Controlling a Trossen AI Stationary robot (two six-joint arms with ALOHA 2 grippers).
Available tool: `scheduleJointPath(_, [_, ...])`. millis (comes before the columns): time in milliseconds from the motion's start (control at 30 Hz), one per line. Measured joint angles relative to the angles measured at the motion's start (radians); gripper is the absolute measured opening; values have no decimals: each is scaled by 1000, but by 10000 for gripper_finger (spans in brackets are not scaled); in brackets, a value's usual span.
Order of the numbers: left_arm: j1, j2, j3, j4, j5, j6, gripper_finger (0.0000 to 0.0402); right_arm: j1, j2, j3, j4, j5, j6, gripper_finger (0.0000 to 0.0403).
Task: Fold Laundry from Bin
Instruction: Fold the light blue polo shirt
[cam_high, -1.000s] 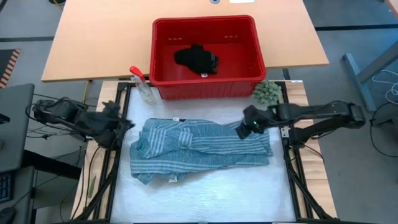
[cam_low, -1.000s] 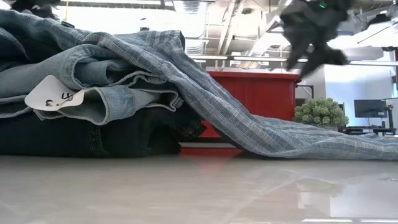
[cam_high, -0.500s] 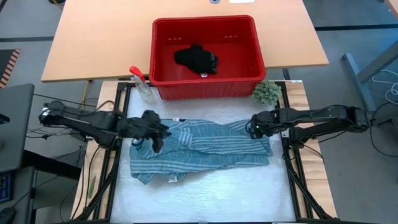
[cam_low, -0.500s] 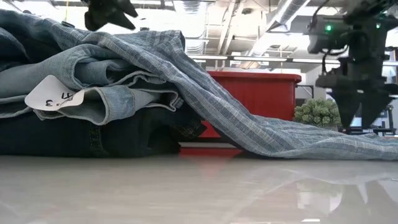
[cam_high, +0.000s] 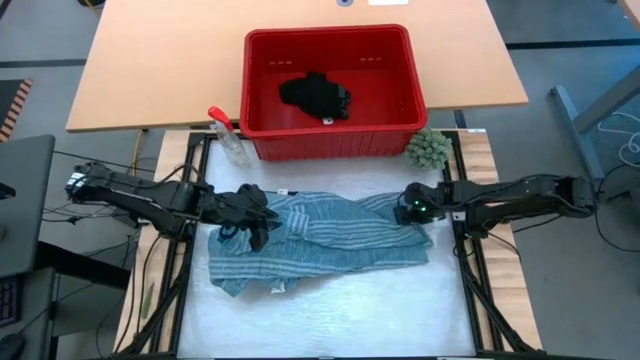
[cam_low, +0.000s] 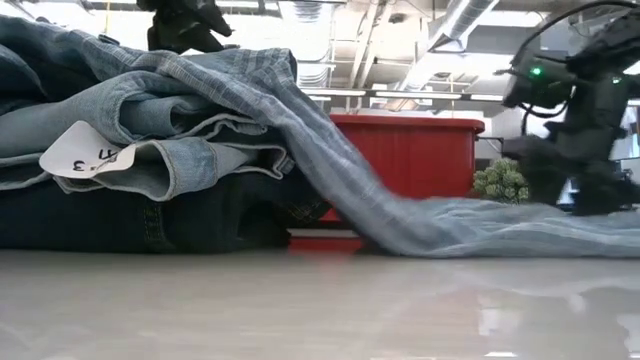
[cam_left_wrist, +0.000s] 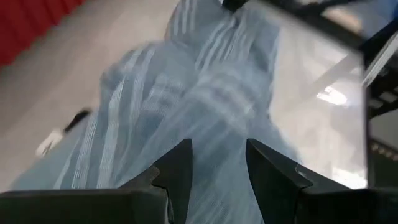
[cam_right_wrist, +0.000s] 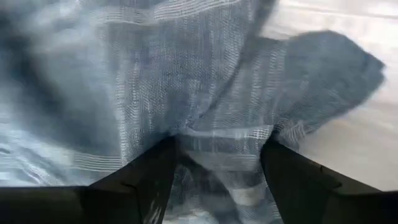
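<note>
The blue-white striped shirt (cam_high: 320, 235) lies spread and rumpled on the white table top. In the low view it drapes over light denim jeans (cam_low: 150, 150) and a dark navy piece (cam_low: 130, 220). My left gripper (cam_high: 255, 215) hangs open high above the shirt's left part, striped cloth showing past its fingers (cam_left_wrist: 217, 171). My right gripper (cam_high: 410, 210) stands open, down at the shirt's far right corner (cam_right_wrist: 217, 155). The red bin (cam_high: 400, 125) stands beyond the shirt with a small black piece (cam_high: 315, 93) on its floor. My right gripper comes from above, pointing steeply down, with both spread fingertips (cam_right_wrist: 146, 171) set on the shirt's far right corner (cam_right_wrist: 217, 140). A rumpled fold of the striped cloth rises between the fingers. The shirt lies on the table, slack.
A clear spray bottle with a red trigger (cam_high: 228, 135) stands by the bin's near left corner. A green fuzzy ball (cam_high: 428, 148) sits by its near right corner. The black frame rails (cam_high: 468, 290) run along both sides of the white top.
My left gripper has swung from the table's left edge toward the right, out over the shirt's left part, rolling as it went. My right gripper has sunk onto the shirt's far right corner, and the cloth there has flattened and bunched slightly.
</note>
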Motion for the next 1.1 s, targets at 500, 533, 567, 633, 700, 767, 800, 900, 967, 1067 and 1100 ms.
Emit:
scheduleJointPath(500, [-22, 8, 0, -9, -35, -64, 137, 93, 34, -2, 231, 16, -18, 27])
scheduleJointPath(533, [-24, 7, 0, 37, -34, -56, 137, 94, 28, 16, 211, 16, -22, 29])
scheduleJointPath(567, [-26, 7, 0, 86, -30, -43, 137, 94, 20, 39, 183, 15, -38, 29])
scheduleJointPath(633, [-35, 7, 0, 191, -26, -5, 137, 94, 3, 93, 83, 15, -74, 28])
scheduleJointPath(700, [-43, 19, 1, 302, -26, 36, 137, 91, -12, 164, -48, 22, -118, 28])
scheduleJointPath(767, [-45, 45, 2, 374, -25, 65, 137, 84, -25, 238, -199, 37, -160, 28])
scheduleJointPath(800, [-45, 62, 1, 392, -25, 71, 137, 81, -30, 278, -288, 48, -180, 28])
scheduleJointPath(900, [-38, 122, 1, 450, -31, 76, 137, 80, -36, 399, -534, 105, -216, 28])
scheduleJointPath(967, [-27, 163, 1, 459, -40, 74, 137, 80, -38, 476, -683, 144, -232, 28])
scheduleJointPath(1067, [-3, 222, 0, 457, -42, 52, 137, 80, -37, 584, -874, 199, -240, 28])
scheduleJointPath(1100, [3, 235, 0, 456, -42, 46, 137, 80, -36, 617, -928, 217, -240, 28])
